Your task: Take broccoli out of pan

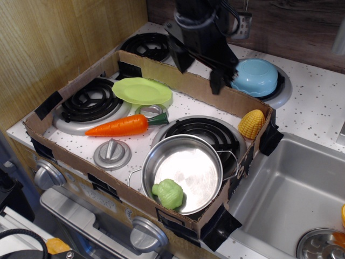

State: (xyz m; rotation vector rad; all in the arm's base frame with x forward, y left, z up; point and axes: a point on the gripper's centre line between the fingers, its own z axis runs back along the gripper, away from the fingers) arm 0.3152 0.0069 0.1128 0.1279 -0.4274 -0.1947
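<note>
The broccoli (168,193), a small light-green lumpy toy, lies inside the pan (186,162) against its near-left wall. The pan is a shiny steel pot with two wire handles, standing on the front right burner inside a cardboard box. My gripper (198,67) is black and hangs high over the box's back wall, well behind and above the pan. Its two fingers are spread apart and hold nothing.
A cardboard box wall (161,70) rings the stove top. Inside are an orange carrot (119,125), a lime-green plate (141,90), a yellow corn (251,123) and a steel knob (112,154). A light-blue bowl (257,75) sits behind the box. A sink (291,194) is at right.
</note>
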